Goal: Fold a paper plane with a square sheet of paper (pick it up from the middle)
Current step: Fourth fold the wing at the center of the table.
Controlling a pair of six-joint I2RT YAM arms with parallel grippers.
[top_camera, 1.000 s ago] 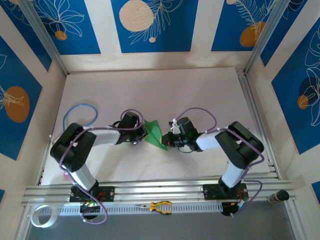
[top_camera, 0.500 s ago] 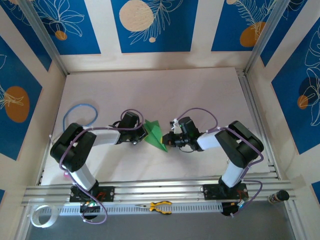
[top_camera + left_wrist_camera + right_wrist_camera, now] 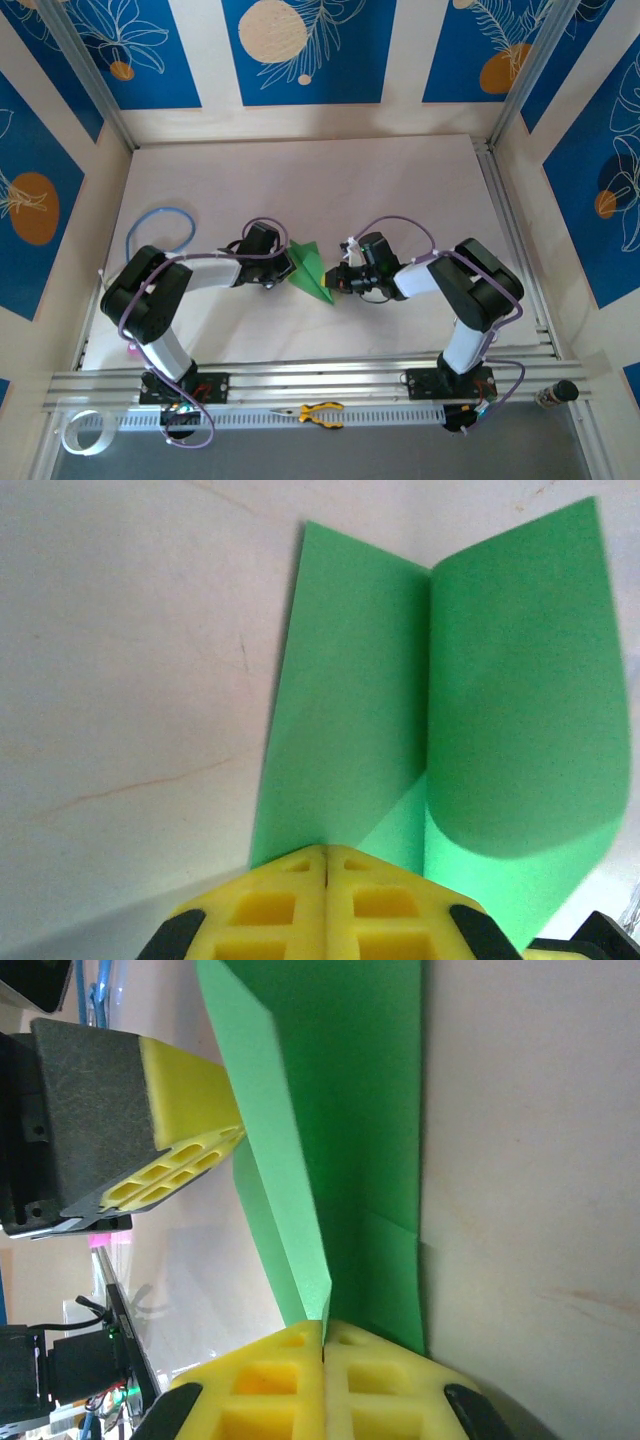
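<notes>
Left wrist: green paper (image 3: 440,700) within left tool (image 3: 326,854)

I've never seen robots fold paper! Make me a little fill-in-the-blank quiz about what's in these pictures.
The paper pinched between the two arms is ___. The left gripper and the right gripper are both ___ on it. The pliers lying on the front rail have ___ handles.
Missing words: green; shut; yellow.

My bench (image 3: 400,190) is a pale, plain surface. Directly on it lie a blue cable loop (image 3: 160,209) toward my left and, mid-bench, the folded green paper (image 3: 308,268), its lower flap seemingly resting flat.
</notes>
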